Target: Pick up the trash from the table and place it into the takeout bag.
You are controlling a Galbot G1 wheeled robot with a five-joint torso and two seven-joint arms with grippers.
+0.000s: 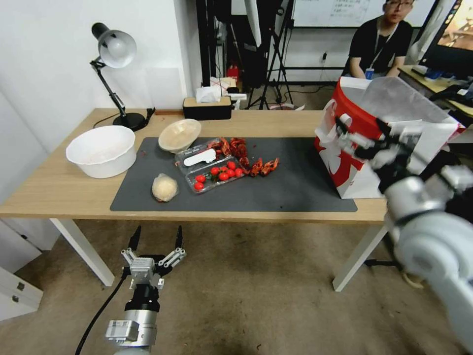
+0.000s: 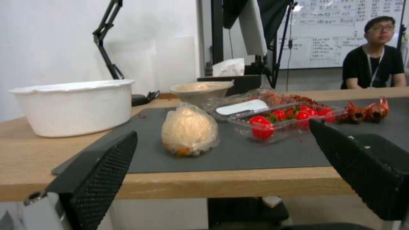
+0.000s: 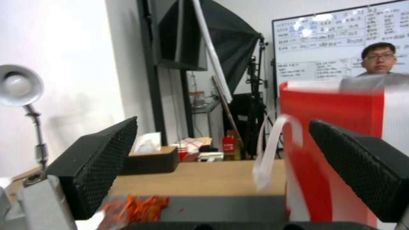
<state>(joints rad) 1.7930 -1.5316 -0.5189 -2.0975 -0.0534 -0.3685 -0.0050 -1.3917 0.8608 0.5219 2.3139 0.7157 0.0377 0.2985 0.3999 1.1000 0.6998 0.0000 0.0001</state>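
On the light-wood table (image 1: 59, 190) lies a dark grey mat with trash on it. A plastic-wrapped pale lump (image 1: 164, 187) (image 2: 189, 131) rests near the mat's front left. A shallow beige bowl (image 1: 180, 134) (image 2: 200, 90) leans tilted at the mat's back left. The takeout bag (image 1: 345, 162) (image 3: 332, 134), red-fronted with white handles, stands upright at the table's right end. My left gripper (image 1: 156, 241) (image 2: 222, 128) is held open in front of the table's front edge, facing the lump. My right gripper (image 1: 367, 135) (image 3: 223, 121) is raised beside the bag's front, open and empty.
A big white bowl (image 1: 102, 149) sits at the table's left. A clear tray of tomatoes (image 1: 217, 173) and red crayfish shells (image 1: 256, 165) lie mid-mat. A desk lamp (image 1: 114, 54) and a black tissue box (image 1: 207, 107) stand along the back edge.
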